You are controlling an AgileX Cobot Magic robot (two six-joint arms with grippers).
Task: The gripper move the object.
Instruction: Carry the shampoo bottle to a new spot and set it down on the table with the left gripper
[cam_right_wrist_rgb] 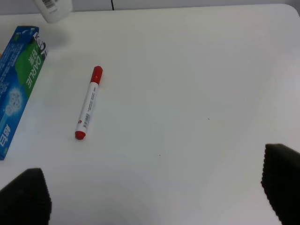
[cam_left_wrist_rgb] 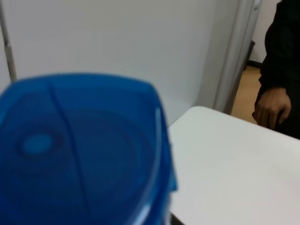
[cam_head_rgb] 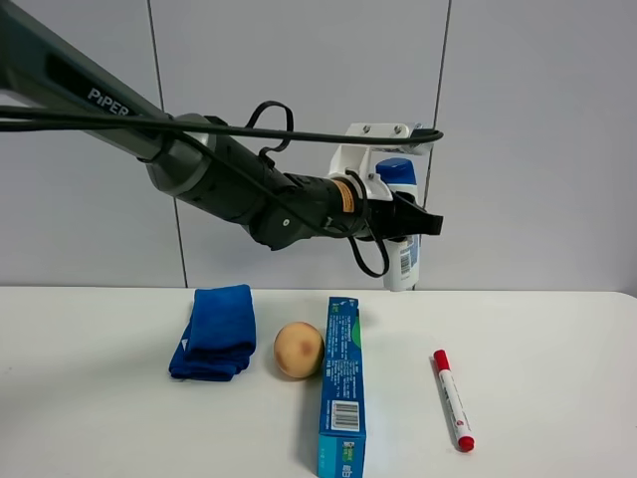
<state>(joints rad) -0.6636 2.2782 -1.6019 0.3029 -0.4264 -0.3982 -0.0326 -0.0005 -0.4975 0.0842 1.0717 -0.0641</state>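
The white shampoo bottle (cam_head_rgb: pixel 403 261) with a blue flip cap (cam_head_rgb: pixel 397 171) is held upright over the back of the table, near the wall. My left gripper (cam_head_rgb: pixel 410 221), with black jaws on a white bracket, is shut on the bottle's upper body. The bottle's base seems to hang just above the table. In the left wrist view the blue cap (cam_left_wrist_rgb: pixel 84 150) fills the lower left of the frame and hides the jaws. The bottle's base shows in the right wrist view (cam_right_wrist_rgb: pixel 54 8). My right gripper (cam_right_wrist_rgb: pixel 154 197) is open and empty above the table's right side. It is outside the exterior high view.
On the white table (cam_head_rgb: pixel 557 339) lie a folded blue cloth (cam_head_rgb: pixel 214 332), a round tan fruit (cam_head_rgb: pixel 299 350), a long blue toothpaste box (cam_head_rgb: pixel 341 386) and a red-capped marker (cam_head_rgb: pixel 453 398). A person in dark clothes (cam_left_wrist_rgb: pixel 279 89) stands past the table's right end.
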